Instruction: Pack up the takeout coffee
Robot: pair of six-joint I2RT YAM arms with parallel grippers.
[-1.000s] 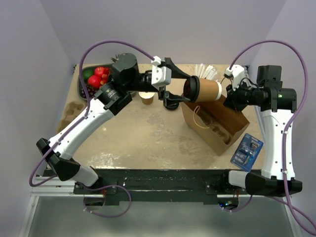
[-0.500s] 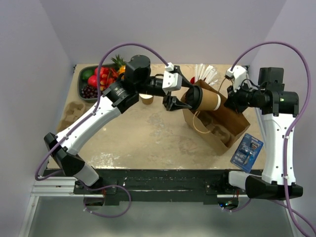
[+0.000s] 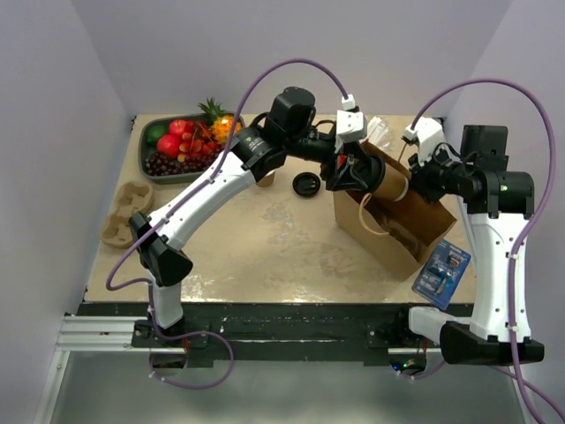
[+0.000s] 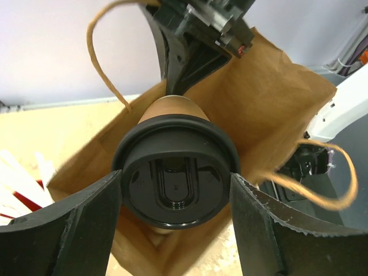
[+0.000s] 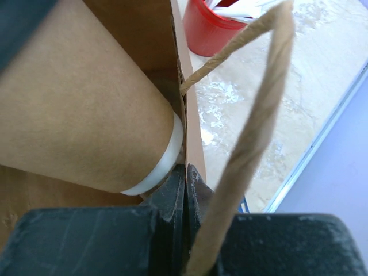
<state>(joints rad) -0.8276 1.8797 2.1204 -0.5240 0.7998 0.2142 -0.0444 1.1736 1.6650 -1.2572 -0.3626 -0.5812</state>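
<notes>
Coffee (image 4: 172,179) one, paper bag (image 4: 275,100) one

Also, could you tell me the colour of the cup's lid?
Black lid, best in left wrist view.

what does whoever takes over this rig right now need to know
Left gripper: shut on the takeout coffee, clamped around its black lid.
Right gripper: shut on the top edge of the paper bag, holding its mouth open.
Done: the coffee is lidded, lifted and tipped sideways, with its base inside the bag mouth.
Left: push it fully in, release the cup, then let go of the bag.
</notes>
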